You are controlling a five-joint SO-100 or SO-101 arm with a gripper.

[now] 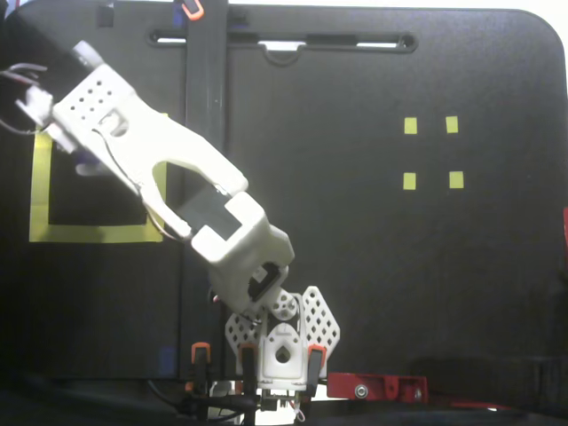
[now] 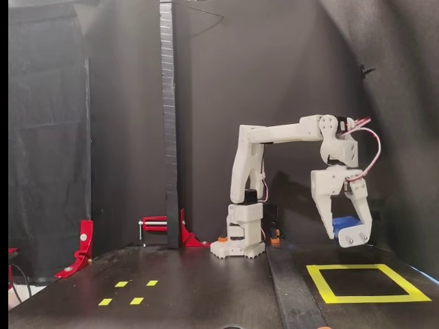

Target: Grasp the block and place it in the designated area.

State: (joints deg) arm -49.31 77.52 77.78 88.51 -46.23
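The tool [image 2: 350, 234] hung clamped on the blue block [image 2: 343, 224], with the yellow-taped designated area [image 2: 368, 297] on the counter [image 2: 206, 301] just below it.

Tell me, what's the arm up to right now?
End effector shut on blue block, held above table. Yellow taped square below, block not yet down. Nothing in the way.

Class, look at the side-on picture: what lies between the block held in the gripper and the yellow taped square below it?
Nothing. In the side-on fixed view the block, clamped in the gripper, hangs above the yellow taped square with only empty air and bare black table between.
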